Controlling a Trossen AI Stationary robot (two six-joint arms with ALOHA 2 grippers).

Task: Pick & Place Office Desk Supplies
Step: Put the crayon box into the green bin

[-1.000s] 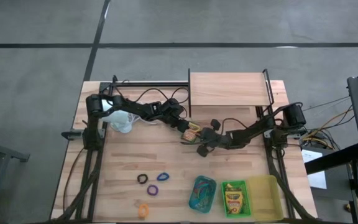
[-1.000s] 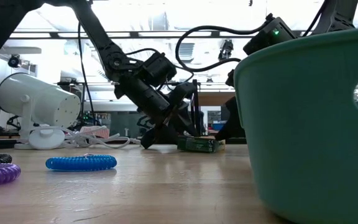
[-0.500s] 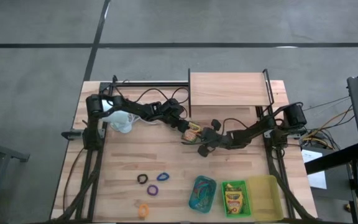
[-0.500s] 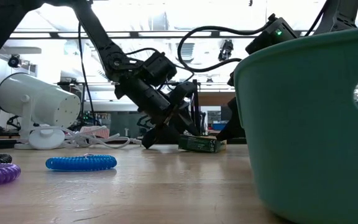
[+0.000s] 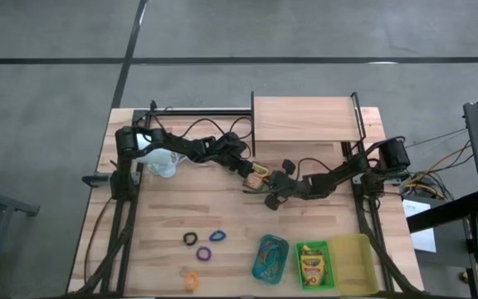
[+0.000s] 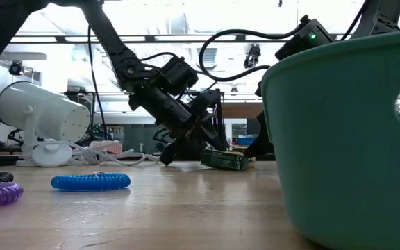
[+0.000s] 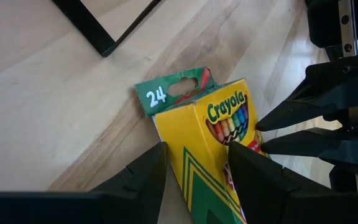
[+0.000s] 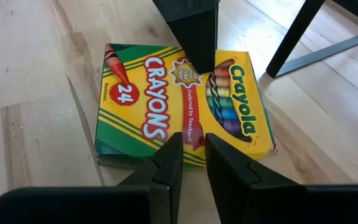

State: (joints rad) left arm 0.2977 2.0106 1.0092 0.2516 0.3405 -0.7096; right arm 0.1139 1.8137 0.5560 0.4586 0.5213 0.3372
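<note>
Two arms meet over one crayon box [image 5: 258, 176] near the middle of the wooden table [image 5: 164, 216], just in front of the raised wooden shelf [image 5: 304, 119]. At the far left, a white lamp [image 5: 159, 160] lies by the left arm's base. From there the left arm reaches across to the box, and the left gripper [image 7: 194, 163] has its jaws set astride the box's long side, one finger on each side, closed on it; the low view shows that side of the box [image 6: 223, 160] tipped slightly off the table. Nearer the front edge lie a black loop [image 5: 190, 239], a purple loop [image 5: 203, 253], a blue loop [image 5: 217, 236] and an orange loop [image 5: 191, 281]. Right of these stand a teal tray [image 5: 270, 258], a green tray [image 5: 325, 264] holding another crayon box [image 5: 310, 265], and a yellow tray [image 5: 358, 263]. The right gripper [image 8: 191, 163] comes in from the right, its jaws narrow and holding nothing, tips at the box's edge.
</note>
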